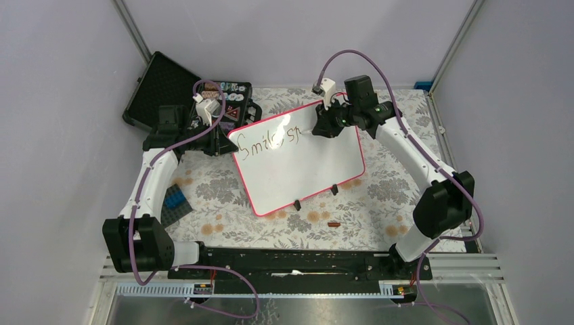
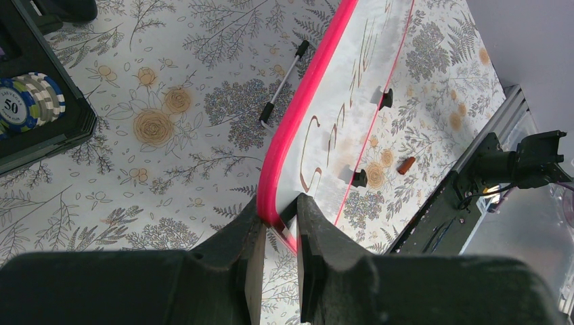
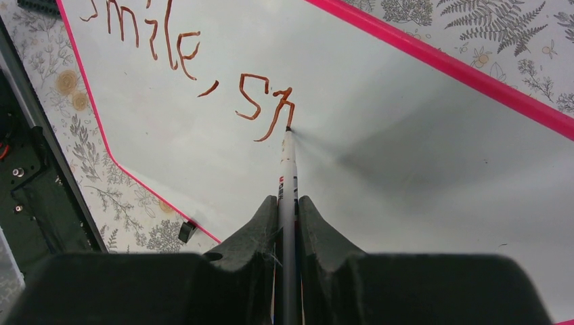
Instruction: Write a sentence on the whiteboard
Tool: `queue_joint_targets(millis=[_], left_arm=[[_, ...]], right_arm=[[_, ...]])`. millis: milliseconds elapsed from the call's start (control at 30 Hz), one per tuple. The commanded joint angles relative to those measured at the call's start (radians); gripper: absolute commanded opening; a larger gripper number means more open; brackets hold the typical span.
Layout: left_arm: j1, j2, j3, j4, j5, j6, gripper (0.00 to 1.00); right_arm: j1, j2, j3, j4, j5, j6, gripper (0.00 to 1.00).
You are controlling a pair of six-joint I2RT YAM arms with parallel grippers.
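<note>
We see the whiteboard (image 1: pixel 298 162) mid-table on the floral cloth (image 1: pixel 379 196), turned askew, with two black clip feet on its near edge. Left gripper (image 2: pixel 279 215) is clamped on the board's pink rim at the far-left corner, the rim pinched between both fingers. Right gripper (image 3: pixel 288 203) is closed tight on a thin marker (image 3: pixel 288 162), tip touching the board at the last stroke. The sentence (image 3: pixel 184 49) reads "Smile, sp" in reddish-brown, running along the far edge. Black case (image 1: pixel 159 88) sits open at far left, with poker chips (image 2: pixel 30 101) inside. Blue brick plate (image 1: pixel 177 200) lies by the left arm. Small brown cap (image 1: pixel 333 223) is on the cloth near the board's near edge. A wire stand leg of the board rests on the cloth beside the rim opposite the feet.
</note>
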Motion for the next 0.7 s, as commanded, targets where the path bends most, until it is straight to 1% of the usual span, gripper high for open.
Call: queue_joint_targets(millis=[0, 667], left_arm=[[-0.008, -0.023, 0.01, 0.058, -0.048, 0.05, 0.0], [-0.009, -0.024, 0.008, 0.058, -0.049, 0.053, 0.0]], right_arm=[[-0.008, -0.033, -0.018, 0.018, 0.007, -0.011, 0.0], [0.032, 0.005, 0.042, 0.02, -0.004, 0.012, 0.0]])
